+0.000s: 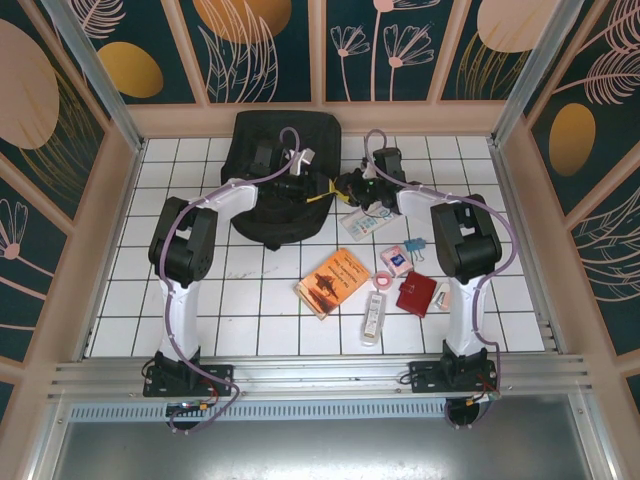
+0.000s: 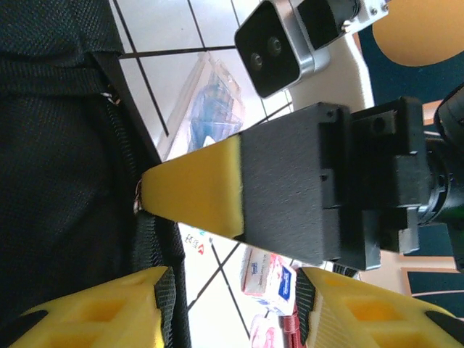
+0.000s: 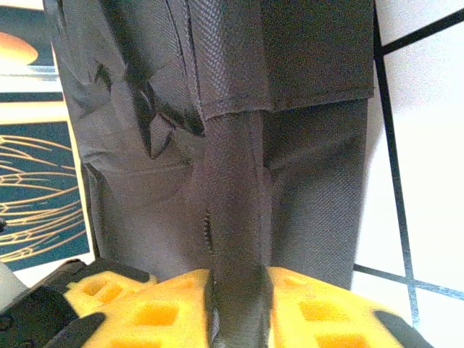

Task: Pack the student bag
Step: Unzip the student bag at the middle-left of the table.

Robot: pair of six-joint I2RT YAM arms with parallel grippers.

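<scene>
- From the top, you see the student bag (image 1: 285, 150) lying at the far side of the table (image 1: 200, 290), a little left of centre.
- Both arms reach to the bag's right edge. Your left hand (image 1: 302, 190) is over the black fabric, and your right hand (image 1: 345, 188) comes in just beside it from the right.
- Loose things lie nearer to you and to the right of the bag: a clear packet (image 1: 360, 222), a pink box (image 1: 396, 260), an orange book (image 1: 333, 283), a dark-red wallet (image 1: 416, 293) and a white tube (image 1: 373, 318).
- On the left wrist camera, your left hand is released. Its yellow fingers (image 2: 94, 319) stand apart with white tile showing between them, and the bag's edge lies against one of them.
- The same view shows the right hand's yellow fingertip (image 2: 192, 188) pointing at the bag's seam and touching it by the zipper.
- On the right wrist camera, your right hand is closing on the bag, with a strip of black fabric (image 3: 235, 217) between its two yellow pads (image 3: 152, 312). The strip runs up beside a zipper line, and white tiles show to the right.
</scene>
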